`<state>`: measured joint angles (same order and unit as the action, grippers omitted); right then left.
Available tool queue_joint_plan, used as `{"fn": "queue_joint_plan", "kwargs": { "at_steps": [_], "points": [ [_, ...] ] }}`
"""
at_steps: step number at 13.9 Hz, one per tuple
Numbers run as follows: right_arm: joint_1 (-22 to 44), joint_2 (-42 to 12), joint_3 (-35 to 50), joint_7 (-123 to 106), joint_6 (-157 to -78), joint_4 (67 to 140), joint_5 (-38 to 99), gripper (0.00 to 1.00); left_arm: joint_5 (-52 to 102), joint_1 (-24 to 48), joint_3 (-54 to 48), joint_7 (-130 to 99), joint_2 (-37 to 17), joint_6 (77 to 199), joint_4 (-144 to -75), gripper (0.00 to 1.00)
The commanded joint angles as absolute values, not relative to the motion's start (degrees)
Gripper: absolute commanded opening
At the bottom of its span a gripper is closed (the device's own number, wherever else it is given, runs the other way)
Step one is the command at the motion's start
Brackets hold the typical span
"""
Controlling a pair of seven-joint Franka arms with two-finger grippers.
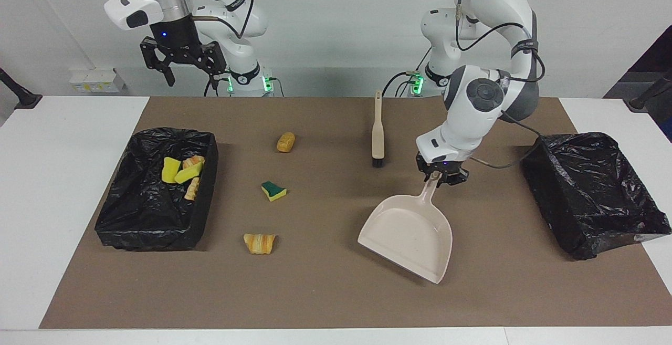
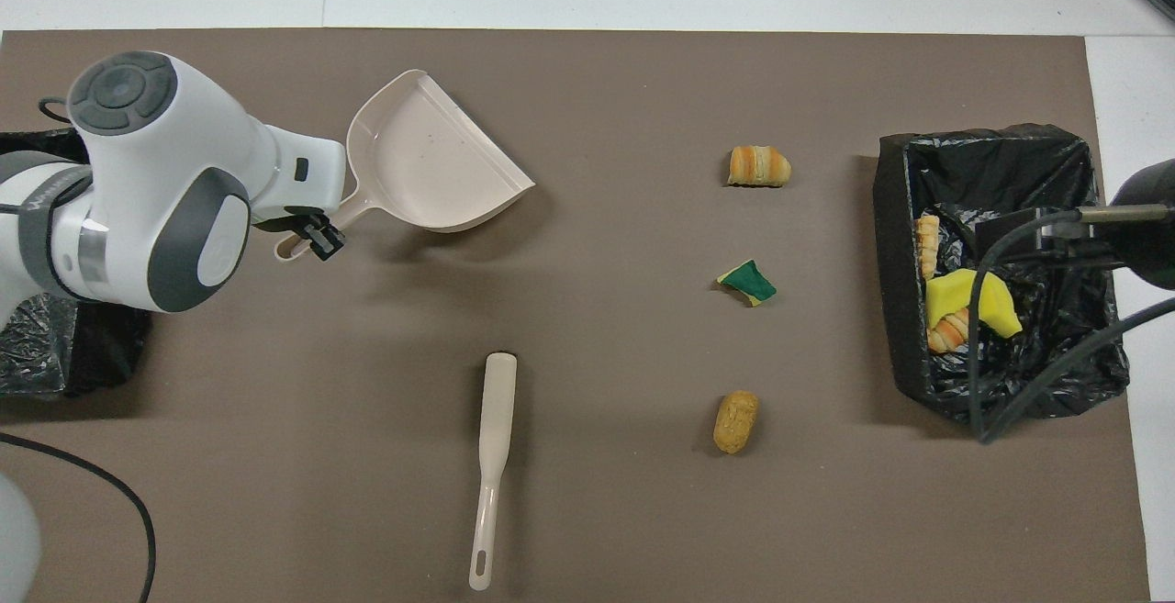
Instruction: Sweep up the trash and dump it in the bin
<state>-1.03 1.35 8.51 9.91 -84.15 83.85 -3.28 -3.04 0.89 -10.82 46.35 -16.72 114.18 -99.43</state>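
Left claw (image 1: 440,176) is clamped on the tilted dustpan (image 1: 409,234) handle, so it could twist loose; right claw (image 1: 181,64) hangs open, holding nothing.

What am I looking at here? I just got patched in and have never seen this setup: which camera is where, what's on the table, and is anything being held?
Two white robot arms work at one table. One picture faces them from across the table; the other looks down from above their own end, so the sides swap.

The left gripper is shut on the handle of a beige dustpan, carrying it tilted over the brown mat. The right gripper hangs open and empty, waiting up by its base.

On the mat lie a brush and three scraps: a bread chunk, a green-topped sponge piece and a striped pastry piece. A black-lined bin at the right arm's end holds more scraps. A second bin sits at the left arm's end.
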Motion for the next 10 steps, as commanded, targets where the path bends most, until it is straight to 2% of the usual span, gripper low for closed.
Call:
{"fn": "queue_joint_plan", "kwargs": {
  "at_steps": [1,6,10],
  "points": [
    [-0.97,1.14,8.52,9.49,-83.67,83.76,-3.08,1.00,-2.46,0.62,-7.05,62.17,-15.65,114.78,-100.02,0.00],
    [4.56,1.50,9.23,19.75,-85.33,85.95,-1.23,1.00,-2.72,0.26,-2.29,86.19,-14.33,114.87,-102.21,0.00],
    [14.82,1.41,9.23,34.31,-89.29,89.81,-1.14,1.00,-7.97,0.35,-1.32,92.61,-12.22,117.32,-106.42,0.00]
  ]
}}
